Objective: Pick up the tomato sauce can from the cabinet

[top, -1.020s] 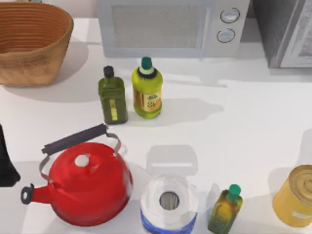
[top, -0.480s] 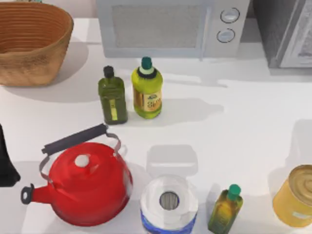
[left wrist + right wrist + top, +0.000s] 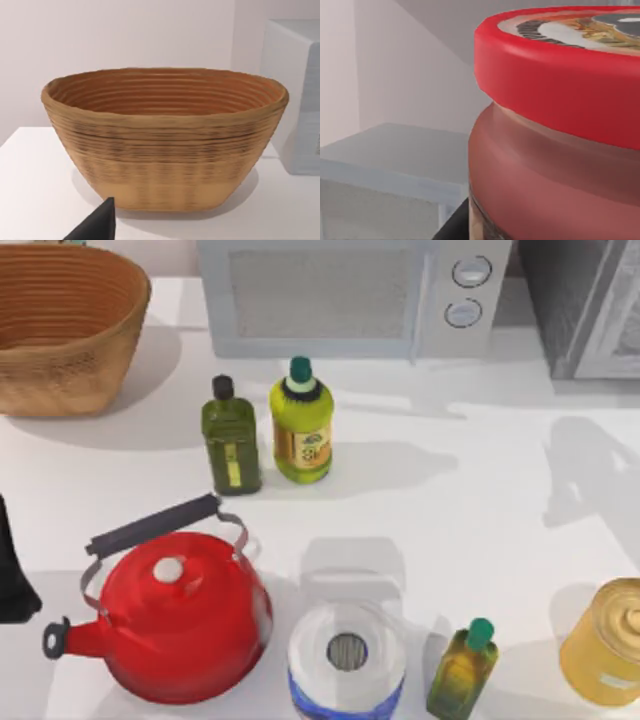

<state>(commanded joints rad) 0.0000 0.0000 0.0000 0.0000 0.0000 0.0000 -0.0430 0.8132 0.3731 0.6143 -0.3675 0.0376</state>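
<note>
The tomato sauce can [image 3: 555,150], a red-rimmed cylinder with a reddish-brown side, looms tilted right in front of the right wrist camera, with wall and a pale grey box top behind it. A dark piece of my right gripper [image 3: 456,224] lies against its lower side, and the gripper seems shut on the can. The cabinet [image 3: 580,300], grey with a dark speckled panel, stands at the table's back right. The right arm's shadow [image 3: 590,480] falls on the table below the cabinet. My left arm [image 3: 12,570] is parked at the left edge, one dark fingertip [image 3: 97,226] showing before the basket.
A wicker basket [image 3: 60,325] sits at the back left and a microwave [image 3: 350,295] at the back middle. Two green bottles [image 3: 265,430] stand mid-table. Along the front are a red kettle [image 3: 175,615], a paper roll [image 3: 347,655], a small bottle [image 3: 462,670] and a golden-yellow can [image 3: 610,640].
The right arm's shadow has grown and slid left and towards the back of the table. Nothing standing on the table has moved, and the left arm is still.
</note>
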